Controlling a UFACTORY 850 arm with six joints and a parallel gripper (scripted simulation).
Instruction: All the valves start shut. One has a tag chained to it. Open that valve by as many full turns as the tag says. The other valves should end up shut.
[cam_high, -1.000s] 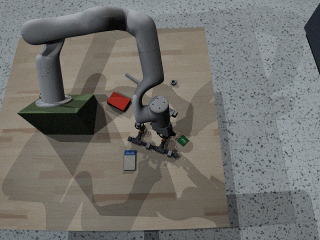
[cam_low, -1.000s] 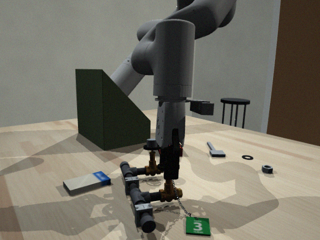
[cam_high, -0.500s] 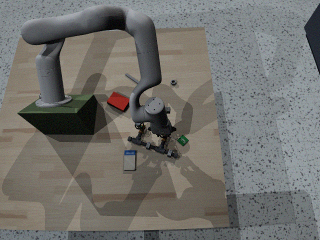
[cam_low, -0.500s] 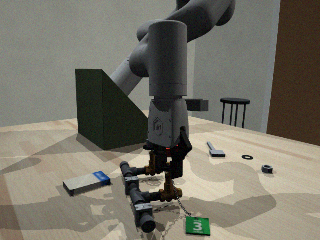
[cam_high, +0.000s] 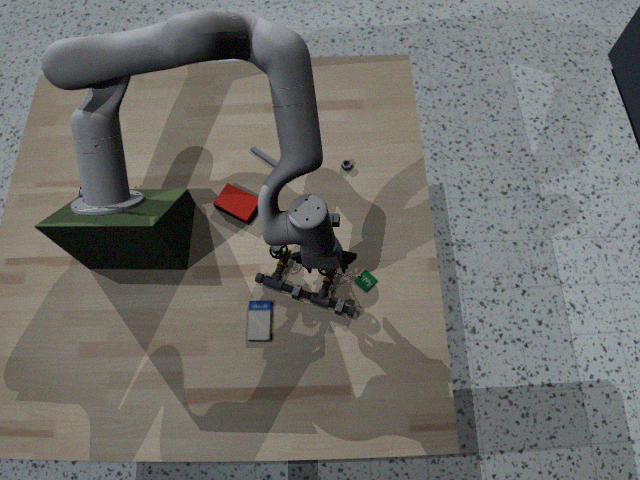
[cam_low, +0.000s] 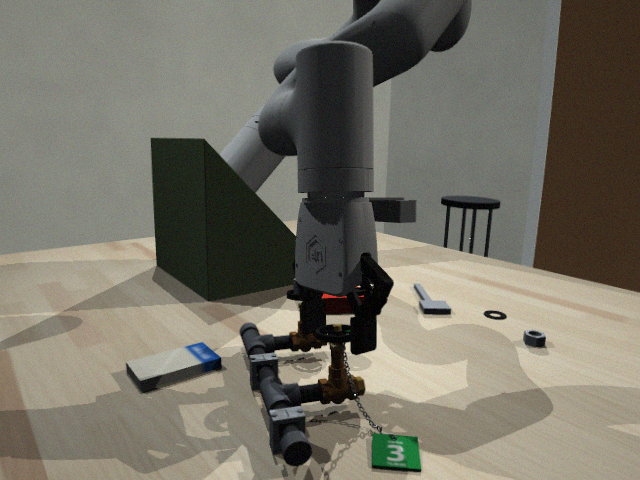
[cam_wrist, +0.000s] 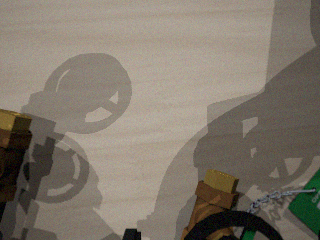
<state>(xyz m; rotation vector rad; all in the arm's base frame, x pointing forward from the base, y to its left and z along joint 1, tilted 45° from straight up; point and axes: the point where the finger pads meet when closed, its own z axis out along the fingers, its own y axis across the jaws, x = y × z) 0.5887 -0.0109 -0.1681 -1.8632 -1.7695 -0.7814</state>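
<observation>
A dark pipe manifold (cam_low: 271, 384) lies on the wooden table and carries two brass valves with black handwheels. The nearer valve (cam_low: 338, 384) has a chain running to a green tag (cam_low: 395, 451) marked 3. Its handwheel (cam_low: 336, 333) sits between the fingers of my gripper (cam_low: 338, 330), which is open, with the fingers standing on either side of the rim. The farther valve (cam_low: 306, 339) is partly hidden behind the gripper. In the wrist view the tagged valve's brass body (cam_wrist: 216, 192), its handwheel rim (cam_wrist: 232, 227), the chain and a corner of the tag (cam_wrist: 307, 205) show at the bottom right.
A grey and blue box (cam_low: 173, 365) lies left of the manifold. A red block (cam_high: 235, 202) lies behind it. The dark green arm pedestal (cam_high: 121, 227) stands at the left. A grey hammer (cam_low: 431, 301), a washer (cam_low: 494, 317) and a nut (cam_low: 534, 337) lie to the right.
</observation>
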